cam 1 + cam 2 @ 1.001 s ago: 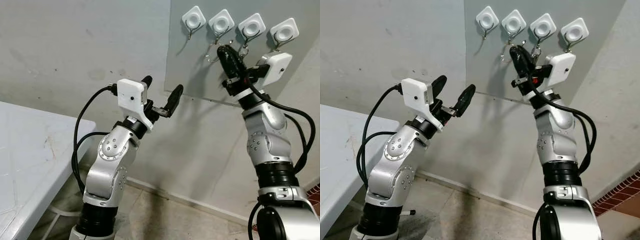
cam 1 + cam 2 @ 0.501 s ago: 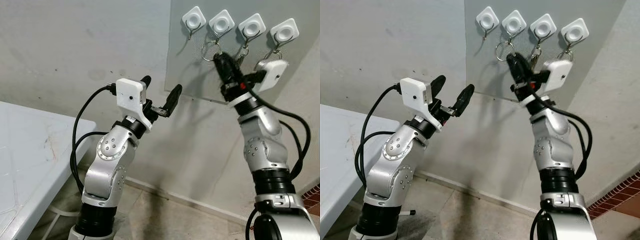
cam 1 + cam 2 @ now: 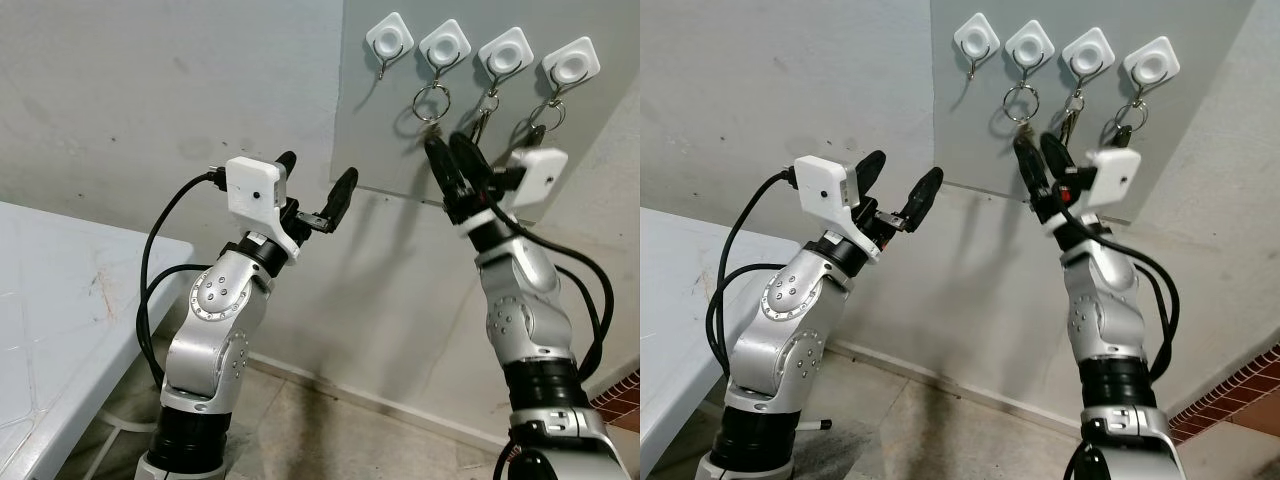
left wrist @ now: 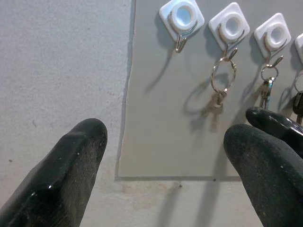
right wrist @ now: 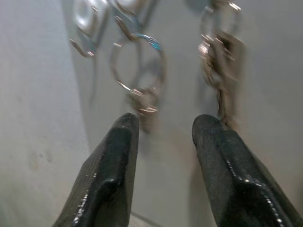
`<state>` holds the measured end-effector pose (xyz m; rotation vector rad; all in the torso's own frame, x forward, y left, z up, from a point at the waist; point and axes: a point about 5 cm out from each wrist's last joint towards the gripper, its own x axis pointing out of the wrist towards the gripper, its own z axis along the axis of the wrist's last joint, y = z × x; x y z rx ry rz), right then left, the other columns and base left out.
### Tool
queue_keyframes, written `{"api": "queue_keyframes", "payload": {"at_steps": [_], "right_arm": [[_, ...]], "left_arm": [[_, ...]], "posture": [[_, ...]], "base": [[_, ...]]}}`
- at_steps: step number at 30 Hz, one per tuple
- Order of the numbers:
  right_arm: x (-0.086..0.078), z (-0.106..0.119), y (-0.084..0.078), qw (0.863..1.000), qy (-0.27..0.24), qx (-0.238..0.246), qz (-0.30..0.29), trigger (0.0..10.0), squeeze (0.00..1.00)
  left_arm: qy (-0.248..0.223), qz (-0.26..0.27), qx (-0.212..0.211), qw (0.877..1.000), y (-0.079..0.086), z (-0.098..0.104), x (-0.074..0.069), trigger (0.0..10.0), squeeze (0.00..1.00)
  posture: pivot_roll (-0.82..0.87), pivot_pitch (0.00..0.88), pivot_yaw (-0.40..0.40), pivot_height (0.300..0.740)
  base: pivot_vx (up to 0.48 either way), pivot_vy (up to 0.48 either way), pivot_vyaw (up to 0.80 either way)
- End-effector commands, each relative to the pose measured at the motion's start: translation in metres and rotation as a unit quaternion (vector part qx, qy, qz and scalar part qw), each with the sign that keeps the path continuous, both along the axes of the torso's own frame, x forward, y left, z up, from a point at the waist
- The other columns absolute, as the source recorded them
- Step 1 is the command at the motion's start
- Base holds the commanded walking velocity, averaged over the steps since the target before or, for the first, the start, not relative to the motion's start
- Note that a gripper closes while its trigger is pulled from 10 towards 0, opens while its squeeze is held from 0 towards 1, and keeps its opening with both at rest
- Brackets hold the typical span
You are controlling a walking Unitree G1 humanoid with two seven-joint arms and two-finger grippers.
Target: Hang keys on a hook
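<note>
Both arms raised, forearms angled up. Left hand (image 3: 316, 188) fingers spread wide, empty. Right hand (image 3: 450, 158) fingers apart, empty, pointing up.

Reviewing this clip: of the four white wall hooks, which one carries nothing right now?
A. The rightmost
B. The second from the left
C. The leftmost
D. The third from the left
C: the leftmost hook hangs bare, while the key ring and other keys hang from the remaining three.

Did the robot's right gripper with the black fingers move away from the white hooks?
Yes. The right gripper dropped down below the second white square hook, leaving the silver key ring hanging there.
</note>
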<state>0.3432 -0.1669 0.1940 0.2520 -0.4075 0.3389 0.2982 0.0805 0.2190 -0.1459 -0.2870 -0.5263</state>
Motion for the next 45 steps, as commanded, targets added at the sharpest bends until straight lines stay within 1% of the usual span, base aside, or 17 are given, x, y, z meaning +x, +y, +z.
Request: {"api": "queue_keyframes", "payload": {"at_steps": [1, 2, 6, 8, 10, 15, 16, 18, 19, 24, 26, 27, 29, 32, 36, 41, 45], "right_arm": [[-0.004, -0.004, -0.007, 1.0, 0.003, 0.001, -0.03, 10.0, 0.0], [-0.007, -0.013, -0.011, 0.999, 0.017, -0.001, -0.045, 10.0, 0.0], [-0.011, -0.024, -0.016, 0.997, 0.035, -0.004, -0.068, 10.0, 0.0], [-0.017, -0.041, -0.021, 0.993, 0.062, -0.018, -0.096, 10.0, 0.0], [-0.019, -0.048, -0.023, 0.991, 0.074, -0.031, -0.109, 10.0, 0.0], [-0.025, -0.062, -0.027, 0.986, 0.096, -0.031, -0.133, 10.0, 0.0], [-0.026, -0.066, -0.028, 0.984, 0.103, -0.031, -0.139, 10.0, 0.0], [-0.027, -0.068, -0.029, 0.983, 0.108, -0.026, -0.147, 10.0, 0.0], [-0.027, -0.069, -0.03, 0.982, 0.109, -0.028, -0.15, 10.0, 0.0], [-0.029, -0.077, -0.034, 0.978, 0.122, -0.039, -0.168, 10.0, 0.0], [-0.029, -0.079, -0.034, 0.977, 0.124, -0.042, -0.17, 10.0, 0.0], [-0.031, -0.084, -0.035, 0.975, 0.132, -0.048, -0.172, 10.0, 0.0], [-0.032, -0.087, -0.035, 0.974, 0.135, -0.053, -0.174, 10.0, 0.0], [-0.037, -0.103, -0.037, 0.968, 0.16, -0.076, -0.18, 10.0, 0.0], [-0.042, -0.11, -0.035, 0.964, 0.162, -0.108, -0.181, 10.0, 0.0], [-0.047, -0.105, -0.026, 0.966, 0.137, -0.137, -0.172, 10.0, 0.0], [-0.057, -0.096, -0.019, 0.972, 0.113, -0.127, -0.165, 10.0, 0.0]], "left_arm": [[0.011, 0.002, 0.0, 1.0, 0.0, -0.007, 0.0, 10.0, 0.0], [0.018, 0.003, 0.004, 1.0, 0.001, -0.013, 0.001, 10.0, 0.0], [0.03, 0.008, 0.009, 0.999, 0.003, -0.022, 0.002, 10.0, 0.0], [0.054, 0.03, 0.016, 0.998, 0.009, -0.038, 0.008, 10.0, 0.0], [0.061, 0.037, 0.014, 0.997, 0.011, -0.043, 0.01, 10.0, 0.0], [0.093, 0.082, 0.014, 0.992, 0.025, -0.063, 0.019, 10.0, 0.0], [0.1, 0.098, 0.019, 0.99, 0.03, -0.068, 0.023, 10.0, 0.0], [0.119, 0.113, -0.013, 0.986, 0.037, -0.073, 0.027, 10.0, 0.0], [0.122, 0.12, -0.013, 0.985, 0.039, -0.074, 0.028, 10.0, 0.0], [0.141, 0.161, 0.0, 0.977, 0.057, -0.092, 0.034, 10.0, 0.0], [0.144, 0.168, 0.005, 0.975, 0.06, -0.095, 0.035, 10.0, 0.0], [0.154, 0.184, 0.002, 0.971, 0.067, -0.104, 0.035, 10.0, 0.0], [0.16, 0.191, 0.001, 0.968, 0.071, -0.108, 0.035, 10.0, 0.0], [0.177, 0.219, 0.008, 0.959, 0.084, -0.123, 0.034, 10.0, 0.0], [0.17, 0.217, -0.006, 0.961, 0.085, -0.122, 0.032, 10.0, 0.0], [0.141, 0.206, -0.015, 0.968, 0.078, -0.117, 0.027, 10.0, 0.0], [0.11, 0.185, -0.007, 0.976, 0.068, -0.111, 0.016, 10.0, 0.0]], "posture": [[-0.02, 0.0, -0.022, 0.74], [-0.02, 0.0, -0.02, 0.74], [-0.02, 0.0, -0.018, 0.74], [-0.03, 0.0, -0.013, 0.74], [-0.03, 0.0, -0.009, 0.74], [-0.04, 0.0, 0.003, 0.74], [-0.05, 0.0, 0.007, 0.74], [-0.05, 0.0, 0.01, 0.74], [-0.05, 0.0, 0.014, 0.74], [-0.05, 0.0, 0.019, 0.74], [-0.05, 0.0, 0.019, 0.74], [-0.05, 0.0, 0.02, 0.74], [-0.05, 0.0, 0.02, 0.74], [-0.05, 0.0, 0.016, 0.74], [-0.05, 0.0, 0.015, 0.74], [-0.04, 0.0, 0.015, 0.74], [-0.04, 0.0, 0.016, 0.74]], "base": [[0.0, 0.0, 0.0], [0.0, 0.0, 0.0], [0.0, 0.0, 0.0], [0.0, 0.0, 0.0], [0.0, 0.0, 0.0], [0.0, 0.0, 0.0], [0.0, 0.0, 0.0], [0.0, 0.0, 0.0], [0.0, 0.0, 0.0], [0.0, 0.0, 0.0], [0.0, 0.0, 0.0], [0.0, 0.0, 0.0], [0.0, 0.0, 0.0], [0.0, 0.0, 0.0], [0.0, 0.0, 0.0], [0.0, 0.0, 0.0], [0.0, 0.0, 0.0]]}}
